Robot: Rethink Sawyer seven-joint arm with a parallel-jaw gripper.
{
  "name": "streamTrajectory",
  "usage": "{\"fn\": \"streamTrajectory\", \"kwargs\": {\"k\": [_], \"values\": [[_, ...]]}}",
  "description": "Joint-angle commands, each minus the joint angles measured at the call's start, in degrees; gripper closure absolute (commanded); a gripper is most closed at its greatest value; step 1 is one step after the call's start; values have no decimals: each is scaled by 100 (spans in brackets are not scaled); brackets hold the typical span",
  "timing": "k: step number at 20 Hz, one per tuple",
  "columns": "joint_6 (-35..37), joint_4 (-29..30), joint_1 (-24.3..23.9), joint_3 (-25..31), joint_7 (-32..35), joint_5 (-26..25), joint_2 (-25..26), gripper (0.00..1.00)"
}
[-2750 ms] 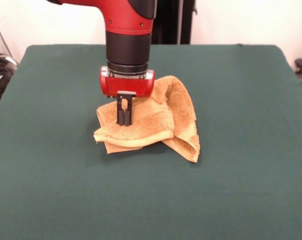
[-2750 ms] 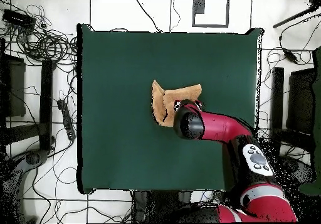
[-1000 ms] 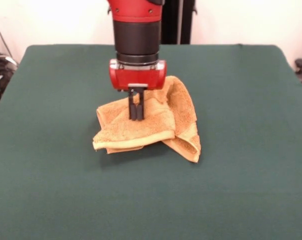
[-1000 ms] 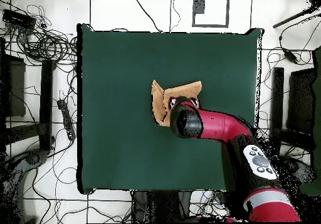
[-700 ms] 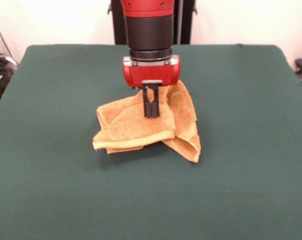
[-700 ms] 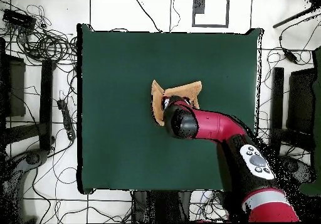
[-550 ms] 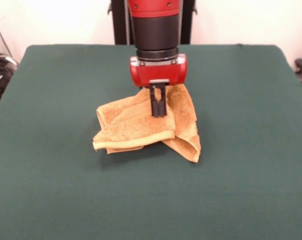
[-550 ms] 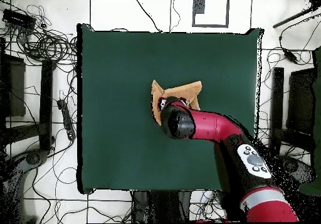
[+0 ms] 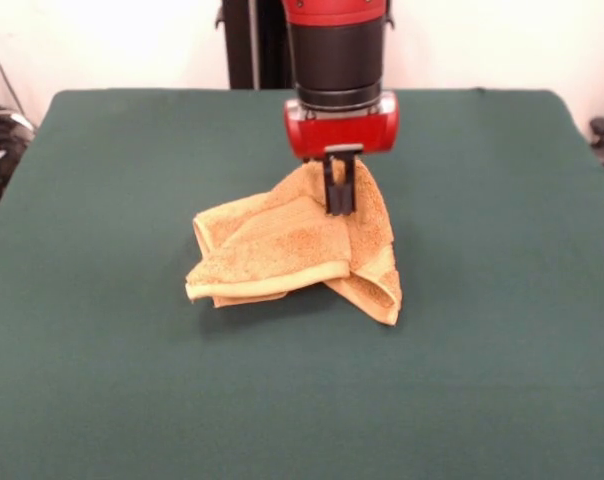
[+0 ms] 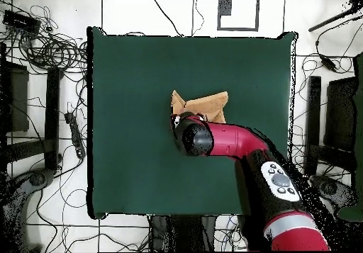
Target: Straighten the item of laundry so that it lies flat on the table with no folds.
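While the green tabletop [image 9: 102, 380] spreads wide and bare on every side, the towel [image 9: 282, 255] sits near its middle, bunched in overlapping folds rather than flat. Its long axis, in the front view, runs roughly from the lower left corner up toward the raised peak at upper right. Directly over that peak hangs the tool [image 9: 339, 200], pointing straight down, its two dark fingers closed together and seemingly nipping a ridge of cloth, which rises toward them. Most of the towel lies left of and nearer the camera than the tool, so spreading likely means drawing the peak away from that bulk.
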Motion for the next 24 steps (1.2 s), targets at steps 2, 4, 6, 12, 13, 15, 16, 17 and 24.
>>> {"fn": "streamTrajectory", "kwargs": {"k": [2, 4, 6, 12, 13, 15, 16, 17, 24], "values": [[1078, -1, 119, 88, 476, 216, -24, 100], [1147, -27, 13, 221, 497, 319, 4, 100], [1075, -82, 50, 149, 502, 223, 4, 100], [1428, -445, -329, 353, 93, 214, 233, 100], [1501, -514, -374, 371, 21, 197, 246, 100], [1602, -605, -531, 478, -145, 184, 306, 100], [1608, -611, -627, 548, -228, 171, 341, 100], [1596, -619, -714, 604, -302, 145, 387, 100], [1667, -724, -804, 667, -329, -47, 521, 100]]}}
